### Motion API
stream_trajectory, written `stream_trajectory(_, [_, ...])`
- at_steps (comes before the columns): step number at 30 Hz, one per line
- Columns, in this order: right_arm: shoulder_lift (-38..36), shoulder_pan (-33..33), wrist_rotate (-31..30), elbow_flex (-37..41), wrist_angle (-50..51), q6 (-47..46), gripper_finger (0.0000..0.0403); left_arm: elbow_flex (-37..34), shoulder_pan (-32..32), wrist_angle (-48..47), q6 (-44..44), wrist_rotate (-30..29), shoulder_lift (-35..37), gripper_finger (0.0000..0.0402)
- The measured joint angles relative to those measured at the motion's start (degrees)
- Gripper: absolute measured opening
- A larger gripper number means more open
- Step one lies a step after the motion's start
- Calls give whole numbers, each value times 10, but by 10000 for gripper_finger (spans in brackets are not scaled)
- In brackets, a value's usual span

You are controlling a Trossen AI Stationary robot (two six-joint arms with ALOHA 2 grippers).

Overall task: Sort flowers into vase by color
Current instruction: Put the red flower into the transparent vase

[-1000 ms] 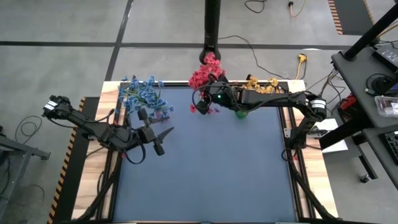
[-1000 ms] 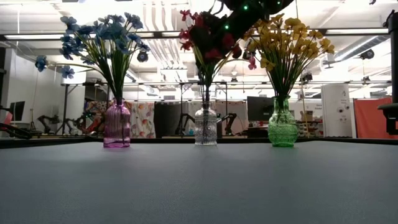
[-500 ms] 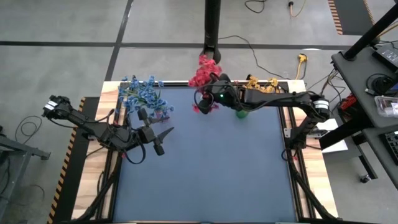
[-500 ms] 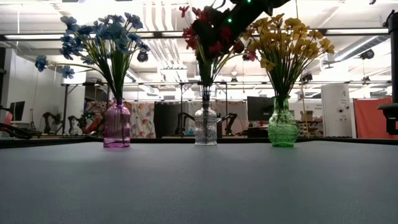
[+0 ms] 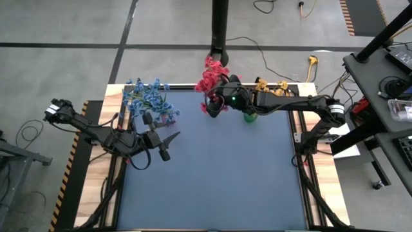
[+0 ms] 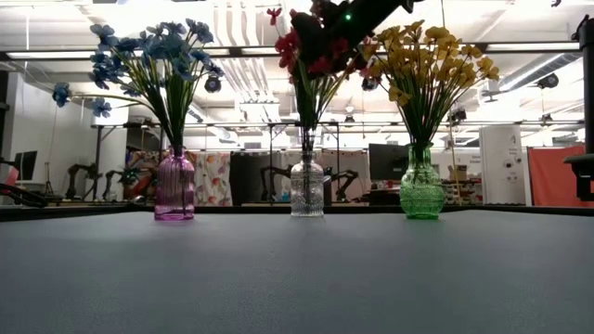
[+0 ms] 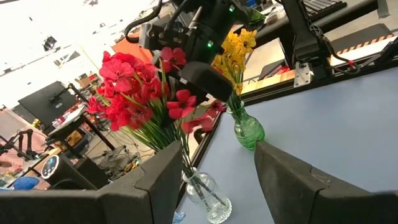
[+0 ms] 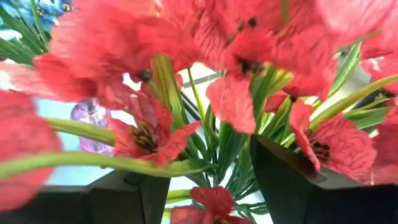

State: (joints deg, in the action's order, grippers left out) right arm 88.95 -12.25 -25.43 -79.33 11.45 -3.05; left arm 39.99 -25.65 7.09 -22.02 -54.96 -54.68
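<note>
Item: red flowers (image 6: 311, 51), stems upright in the clear vase (image 6: 307, 190), middle of three. My right gripper (image 5: 215, 105), fingers apart, sits among the blossoms. Left gripper (image 5: 168, 145), fingers apart and empty, waits well apart.

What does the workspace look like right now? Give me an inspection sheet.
Surface: dark blue table mat, bare in front.
Job's things: blue flowers in purple glass vase; red flowers in clear glass vase; yellow flowers in green glass vase.
Clutter: nothing seen.
Grippers: right gripper among the red blossoms, jaws open; left gripper near the blue bunch, jaws open.
Cables: yellow cord on floor.
Surroundings: workshop, distant benches.
</note>
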Motion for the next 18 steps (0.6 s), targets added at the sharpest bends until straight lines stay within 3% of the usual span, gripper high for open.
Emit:
stream_trajectory(6, [-4,-2,0,0,-6,0,171,0,0,0,0,0,0,184])
stream_trajectory(15, [0,-11,0,0,-16,8,31,0,0,1,0,0,0,184])
stream_trajectory(18, [0,-13,0,0,-15,8,17,0,0,1,0,0,0,184])
